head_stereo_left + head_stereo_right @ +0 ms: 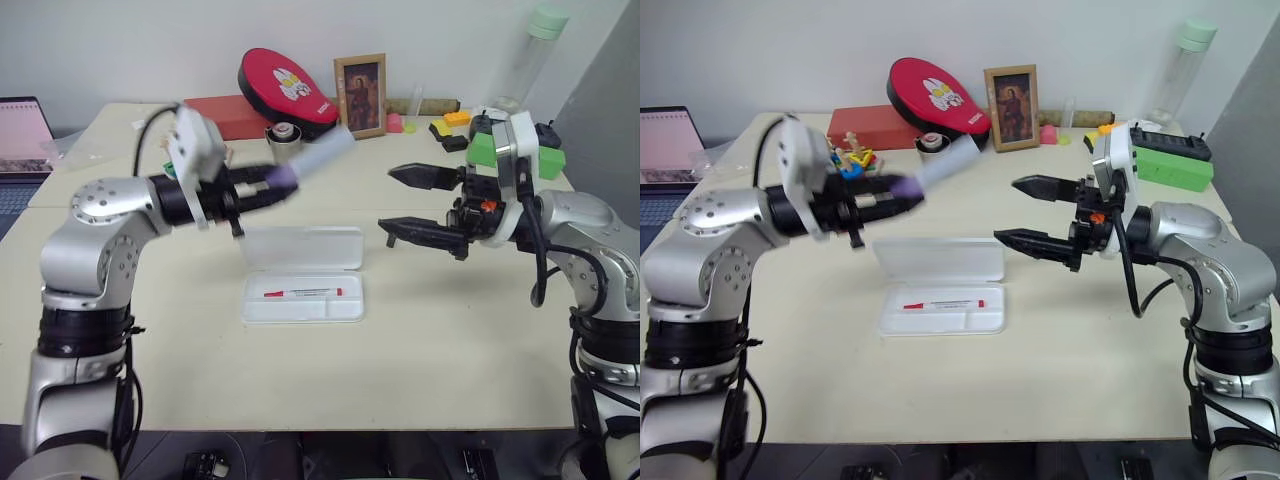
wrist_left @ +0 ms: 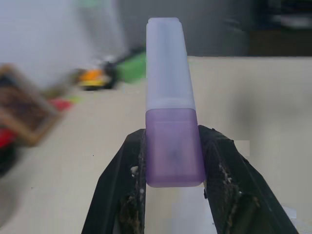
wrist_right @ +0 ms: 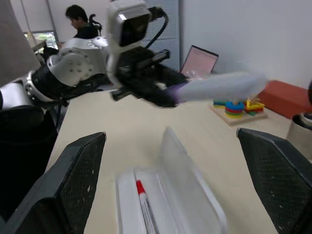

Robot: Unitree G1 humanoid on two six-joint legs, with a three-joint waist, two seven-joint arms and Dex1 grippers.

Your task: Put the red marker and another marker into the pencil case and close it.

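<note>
Left arm: bent, reaching across toward the right.
Left hand [image 1: 262, 195]: fingers squeezed tight on the purple marker [image 2: 169, 102].
Right arm: bent, reaching toward the left.
Right hand [image 1: 403, 203]: fingers wide apart, holding nothing.

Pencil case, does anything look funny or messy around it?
Nothing looks spilled or broken. The case lies open on the table with the red marker neatly inside. The purple marker is up in the air, held by the left fingers.

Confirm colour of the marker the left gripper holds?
Purple marker, paler at its far end; clearest in the left wrist view.
</note>
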